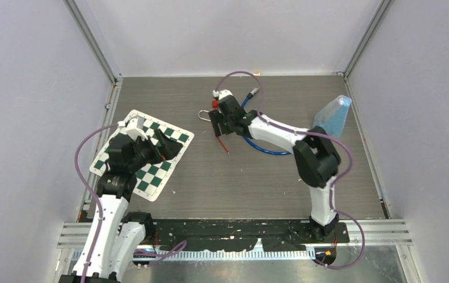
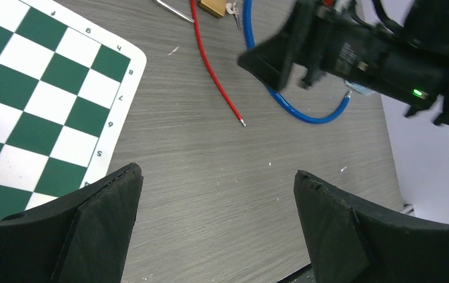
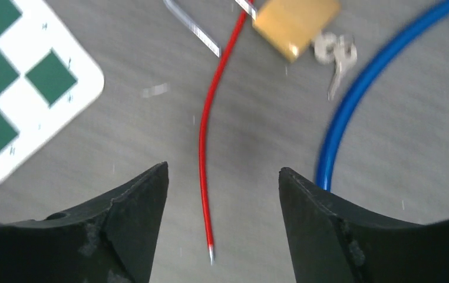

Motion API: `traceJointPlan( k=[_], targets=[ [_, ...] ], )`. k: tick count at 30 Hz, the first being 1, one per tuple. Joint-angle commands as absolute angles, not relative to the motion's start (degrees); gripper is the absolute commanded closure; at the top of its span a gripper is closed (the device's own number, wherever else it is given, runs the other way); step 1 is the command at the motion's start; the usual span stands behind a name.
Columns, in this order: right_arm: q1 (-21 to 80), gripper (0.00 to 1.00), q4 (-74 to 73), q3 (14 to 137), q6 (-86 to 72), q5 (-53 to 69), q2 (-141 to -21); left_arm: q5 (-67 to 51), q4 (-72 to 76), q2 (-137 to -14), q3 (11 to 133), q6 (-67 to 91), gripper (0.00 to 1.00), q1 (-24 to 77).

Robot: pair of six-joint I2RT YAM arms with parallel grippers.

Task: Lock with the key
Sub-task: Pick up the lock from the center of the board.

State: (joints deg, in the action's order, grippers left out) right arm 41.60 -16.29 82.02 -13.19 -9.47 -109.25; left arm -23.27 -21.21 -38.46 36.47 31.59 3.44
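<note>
- Padlock (image 3: 296,23): brass body is being seen lying flat on the grey table (image 1: 240,177), at the top of the R wrist view. Its silver shackle (image 3: 194,26) is being shown stretching off to the left.
- Key (image 3: 335,56): a small silver bunch is being seen right against the lock body. Whether it is seated in the lock cannot be told.
- Red cable (image 3: 204,147): is being seen running down from beside the lock, w/ its free end lying between the R fingers in that view.
- Blue cable (image 3: 340,118): is being seen curving just beside the key.
- R gripper (image 3: 223,171): is being held above the table, near the lock. Jaws are being shown apart, approx. mid-width, w/ nothing gripped.
- L gripper (image 2: 217,174): is being held over the table at the edge of the green-white chessboard (image 2: 33,106), well apart from the lock. Jaws are being shown spread wide, nothing held.
</note>
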Motion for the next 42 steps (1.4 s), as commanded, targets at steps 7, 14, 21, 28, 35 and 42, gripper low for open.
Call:
traceJointPlan(
  k=[7,14,21,28,35,42],
  targets=[
    [37.1,0.12,-30.7,121.1,3.1,-10.5,-136.4,-20.3,-19.8,-44.1,42.6,28.8,0.04,3.3],
    [32.4,0.14,-33.5,128.9,4.8,-2.2,-140.1,-19.9,-10.1,-59.3,46.1,38.0,0.06,3.3],
    [32.1,0.17,-30.1,121.5,-1.2,-0.9,-132.6,-24.5,17.7,-89.1,53.1,49.3,0.15,4.7],
    [30.1,0.2,-30.3,118.3,-12.8,4.0,-129.0,-19.5,17.1,-109.2,69.0,52.7,0.21,5.6],
    [28.8,0.2,-25.7,122.1,-20.0,4.1,-133.6,-12.2,14.6,-112.5,73.1,50.3,0.2,8.6],
    [28.9,0.23,-27.0,133.7,-13.9,5.0,-142.6,-12.6,14.6,-111.6,70.5,50.1,0.2,9.0]
  ],
)
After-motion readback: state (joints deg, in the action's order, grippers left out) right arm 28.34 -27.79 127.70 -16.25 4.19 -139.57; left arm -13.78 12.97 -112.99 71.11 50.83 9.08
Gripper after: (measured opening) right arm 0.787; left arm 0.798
